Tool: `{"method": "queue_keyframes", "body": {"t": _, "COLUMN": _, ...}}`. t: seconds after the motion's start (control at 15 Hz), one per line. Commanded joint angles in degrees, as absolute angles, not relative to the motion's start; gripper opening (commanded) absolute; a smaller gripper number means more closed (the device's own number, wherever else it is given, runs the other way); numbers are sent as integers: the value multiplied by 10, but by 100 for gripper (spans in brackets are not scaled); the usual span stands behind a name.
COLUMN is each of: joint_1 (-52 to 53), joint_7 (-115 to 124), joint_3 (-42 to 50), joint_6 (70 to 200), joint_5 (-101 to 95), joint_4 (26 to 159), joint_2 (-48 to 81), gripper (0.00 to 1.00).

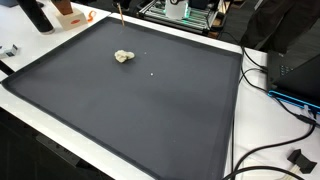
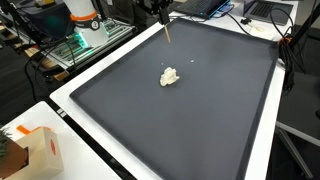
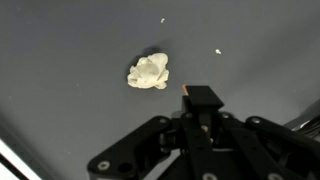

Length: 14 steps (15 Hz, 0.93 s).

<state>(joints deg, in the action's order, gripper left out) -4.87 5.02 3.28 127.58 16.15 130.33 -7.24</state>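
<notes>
My gripper (image 3: 200, 102) is shut on a thin brown stick with an orange tip (image 3: 186, 90). The stick hangs point down over the far part of a dark grey mat (image 2: 210, 120) in both exterior views (image 1: 120, 16) (image 2: 167, 31), with the gripper (image 2: 157, 7) at the top edge. A crumpled off-white lump (image 3: 149, 71) lies on the mat just ahead and to the left of the stick's tip. It also shows in both exterior views (image 1: 123, 57) (image 2: 170, 76). The stick's tip is above the mat and apart from the lump.
Small white crumbs (image 3: 218, 52) lie on the mat (image 1: 150, 115) near the lump. An orange and white box (image 2: 40, 150) stands off the mat's corner. Black cables (image 1: 285, 95) and a dark box (image 1: 298, 62) lie beside the mat. Electronics (image 2: 85, 35) stand behind.
</notes>
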Motion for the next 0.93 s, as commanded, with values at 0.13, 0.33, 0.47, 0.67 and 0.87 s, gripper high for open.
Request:
{"method": "queue_keyframes", "body": {"t": 0.13, "joint_1": -45, "joint_7": 12, "joint_3": 53, "joint_6": 1301, "joint_5": 344, "joint_4": 1286, "joint_2": -11, "gripper": 3}}
{"method": "queue_keyframes", "body": {"t": 0.33, "joint_1": -52, "joint_7": 25, "joint_3": 52, "joint_6": 1297, "joint_5": 403, "joint_4": 1274, "joint_2": 18, "gripper": 3}}
{"method": "queue_keyframes", "body": {"t": 0.47, "joint_1": -56, "joint_7": 32, "joint_3": 52, "joint_6": 1294, "joint_5": 430, "joint_4": 1269, "joint_2": 34, "gripper": 3}}
{"method": "queue_keyframes", "body": {"t": 0.67, "joint_1": -60, "joint_7": 51, "joint_3": 53, "joint_6": 1296, "joint_5": 460, "joint_4": 1261, "joint_2": 52, "gripper": 3}}
{"method": "queue_keyframes", "body": {"t": 0.87, "joint_1": -62, "joint_7": 86, "joint_3": 55, "joint_6": 1303, "joint_5": 474, "joint_4": 1253, "joint_2": 65, "gripper": 3}}
